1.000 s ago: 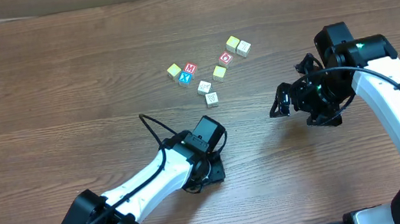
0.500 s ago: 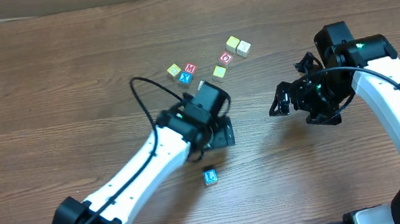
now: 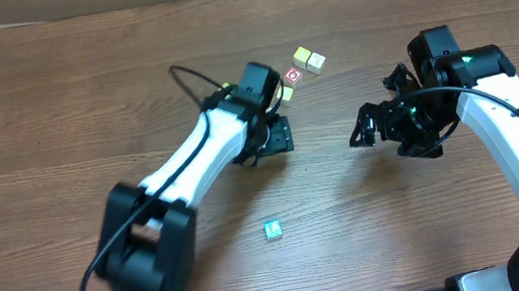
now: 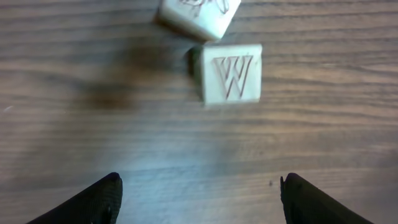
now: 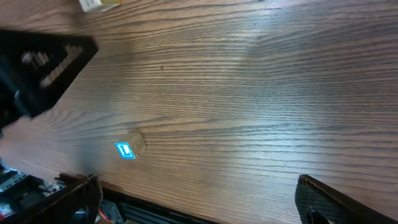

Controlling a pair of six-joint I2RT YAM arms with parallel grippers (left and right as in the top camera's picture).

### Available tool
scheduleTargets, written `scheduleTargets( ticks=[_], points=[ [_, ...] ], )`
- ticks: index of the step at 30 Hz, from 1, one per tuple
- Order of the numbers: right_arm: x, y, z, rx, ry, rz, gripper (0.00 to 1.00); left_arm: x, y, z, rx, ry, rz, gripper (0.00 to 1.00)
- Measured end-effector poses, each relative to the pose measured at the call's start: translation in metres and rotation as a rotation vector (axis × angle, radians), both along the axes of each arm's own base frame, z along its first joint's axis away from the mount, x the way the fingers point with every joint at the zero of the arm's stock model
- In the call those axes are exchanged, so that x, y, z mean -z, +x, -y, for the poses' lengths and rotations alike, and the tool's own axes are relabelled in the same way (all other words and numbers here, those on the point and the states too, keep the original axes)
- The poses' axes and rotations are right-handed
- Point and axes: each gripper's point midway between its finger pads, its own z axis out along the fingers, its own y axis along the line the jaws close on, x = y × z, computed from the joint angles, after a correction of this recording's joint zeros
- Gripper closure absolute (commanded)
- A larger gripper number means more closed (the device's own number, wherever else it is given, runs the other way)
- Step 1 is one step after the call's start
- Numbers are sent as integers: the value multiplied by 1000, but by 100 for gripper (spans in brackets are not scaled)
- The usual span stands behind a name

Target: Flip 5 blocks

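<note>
Left fingers (image 4: 102, 198) hang spread and empty just short of the W block (image 4: 231, 73), likely lining up its flip. The teal block (image 3: 273, 229) lies alone on the tabletop (image 3: 54, 112). Right fingers (image 5: 314, 198) hover spread, keeping clear.

Overhead far, straight down; wrist views close; right shares teal block (image 3: 273, 229).
</note>
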Motion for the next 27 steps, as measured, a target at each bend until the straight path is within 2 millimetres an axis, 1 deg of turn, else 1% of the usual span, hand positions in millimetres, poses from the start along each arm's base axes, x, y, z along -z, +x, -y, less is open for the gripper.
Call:
scheduleTargets(
  ticks=[4, 10, 15, 23, 25, 27],
  points=[
    [1, 0, 1, 0, -8, 1, 0, 14, 13, 9, 18, 17, -31, 29],
    [1, 0, 2, 1, -13, 1, 0, 26, 30, 19, 43, 21, -29, 41],
    [1, 0, 2, 1, -14, 1, 0, 27, 34, 21, 53, 22, -22, 59],
    [1, 0, 2, 0, -13, 2, 0, 26, 37, 20, 58, 33, -7, 73],
    [1, 0, 2, 1, -13, 1, 0, 25, 37, 20, 57, 36, -6, 73],
    [1, 0, 2, 1, -13, 1, 0, 26, 37, 20, 58, 36, -6, 76]
  ],
)
